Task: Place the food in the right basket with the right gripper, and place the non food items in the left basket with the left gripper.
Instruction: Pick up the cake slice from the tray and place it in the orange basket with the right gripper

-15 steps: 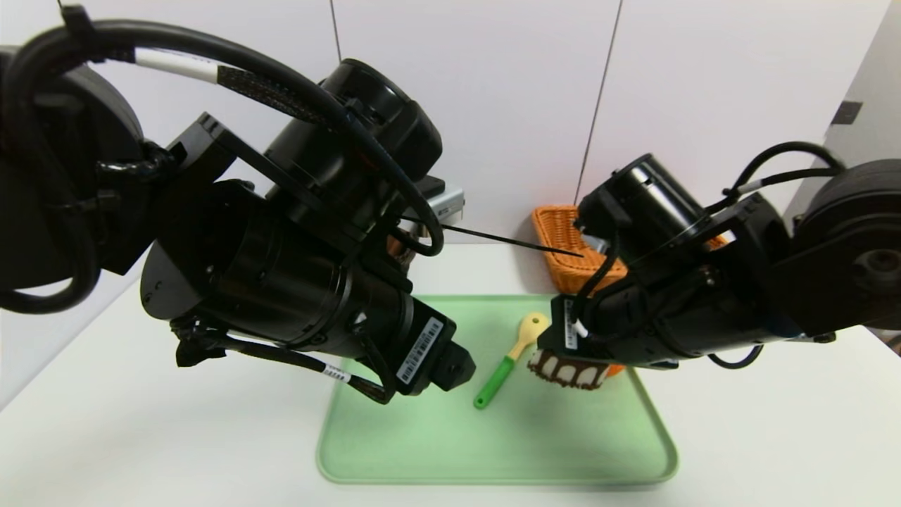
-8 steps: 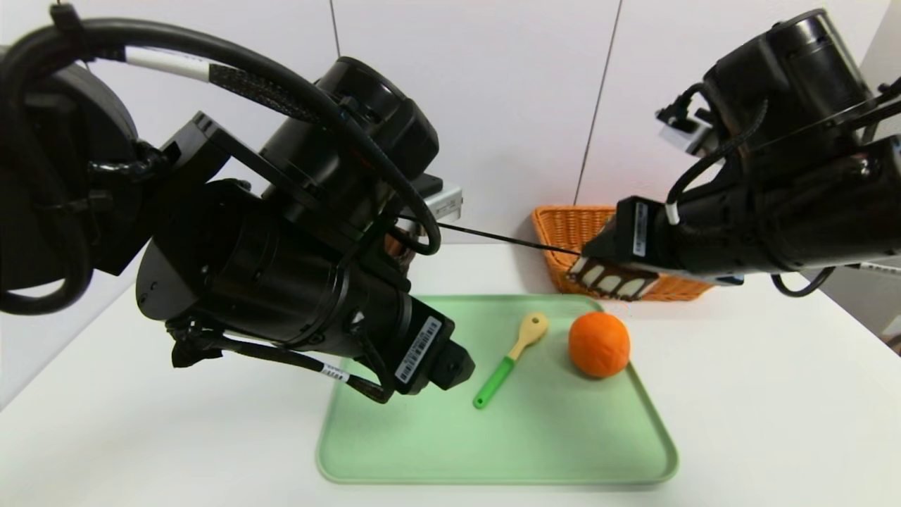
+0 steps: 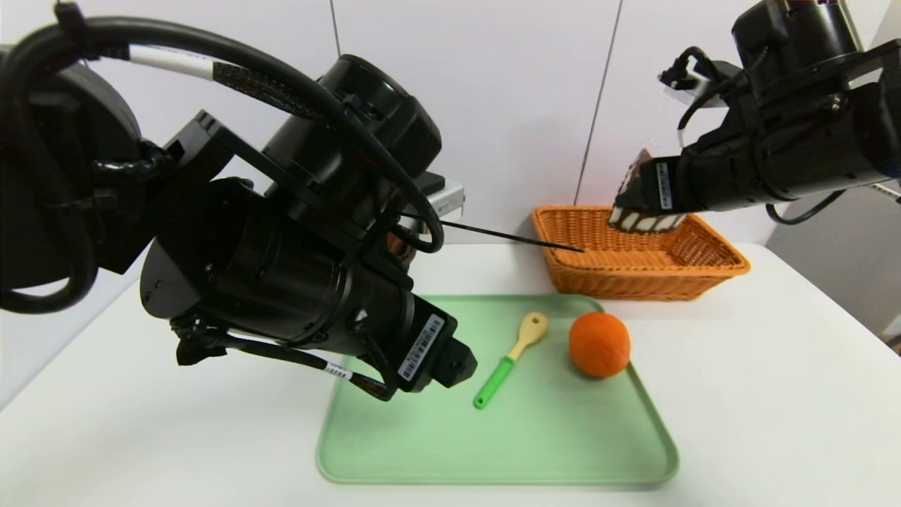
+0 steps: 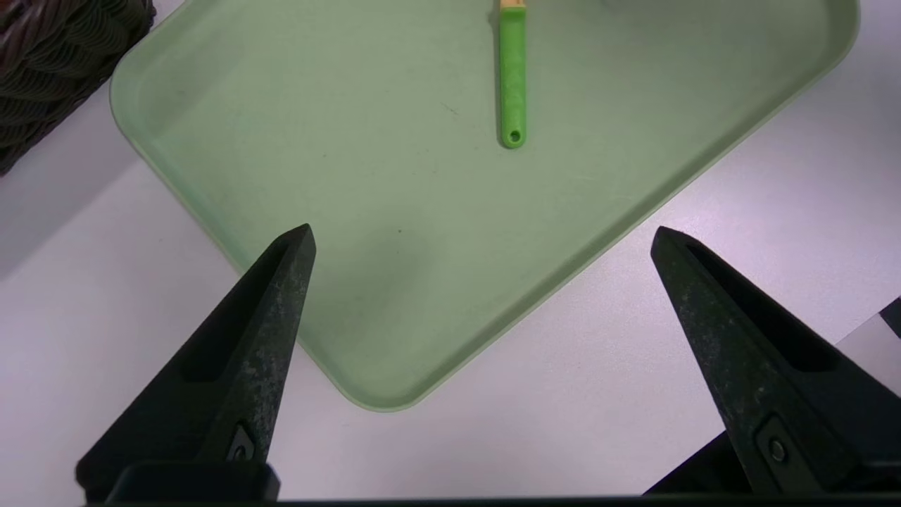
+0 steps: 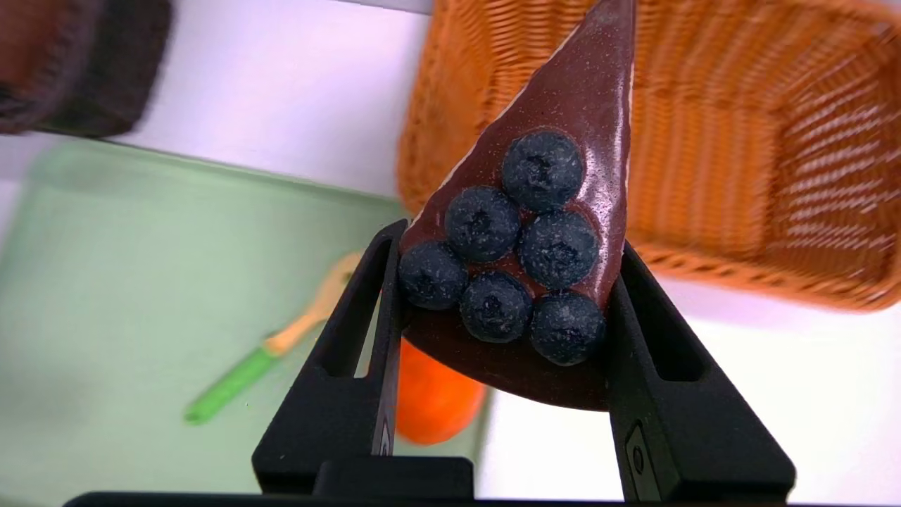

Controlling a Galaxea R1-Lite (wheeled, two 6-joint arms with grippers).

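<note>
A chocolate cake wedge (image 5: 556, 176) topped with blueberries sits clamped in the right gripper (image 5: 503, 310), raised above the orange wicker basket (image 3: 637, 264). An orange (image 3: 599, 344) and a green-handled spoon (image 3: 508, 360) lie on the green tray (image 3: 493, 451). The left gripper (image 4: 482, 243) hangs wide open and empty over the tray's corner.

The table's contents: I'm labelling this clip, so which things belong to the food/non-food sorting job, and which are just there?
Job:
cake wedge, held by right gripper
orange
spoon
orange basket
dark basket
left gripper, open

Just there:
green tray
</note>
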